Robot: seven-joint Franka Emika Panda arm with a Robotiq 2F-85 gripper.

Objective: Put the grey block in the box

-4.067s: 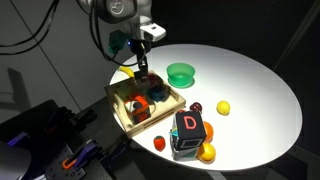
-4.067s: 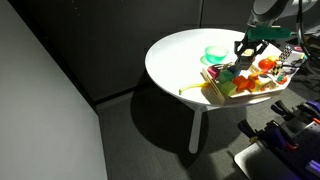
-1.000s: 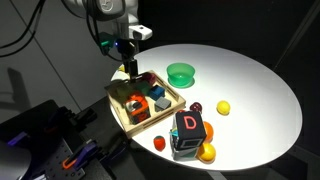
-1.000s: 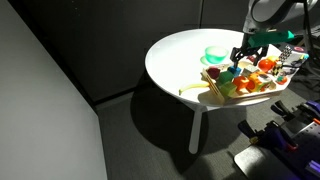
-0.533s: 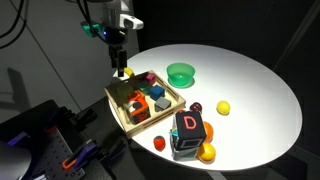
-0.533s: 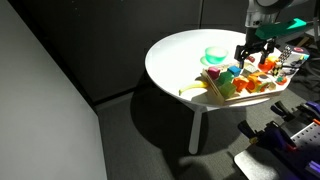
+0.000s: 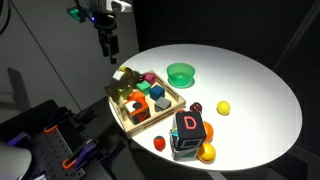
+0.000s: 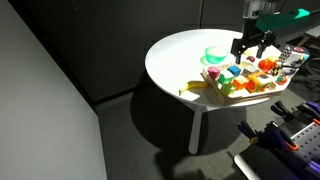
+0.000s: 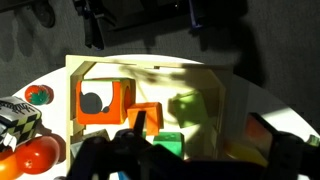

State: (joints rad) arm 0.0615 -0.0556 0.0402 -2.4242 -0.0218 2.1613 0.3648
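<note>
Hovering above the edge of the round white table (image 7: 250, 80), the Robotiq gripper (image 7: 108, 52) is beside the shallow light-wood box (image 7: 117, 110), touching nothing. Its jaws are spread and empty. The small grey block (image 7: 160, 104) lies inside the box among other coloured blocks, on the side nearer the dark "D" cube (image 7: 188, 128). The wrist view is dim, so the block may be there but I can't pick it out.

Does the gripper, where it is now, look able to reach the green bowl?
Probably yes. The gripper hangs in the air near the wooden box, above everything on the table. The green bowl stands apart from the box, open upward, with nothing over it, so the way from above looks free.
</note>
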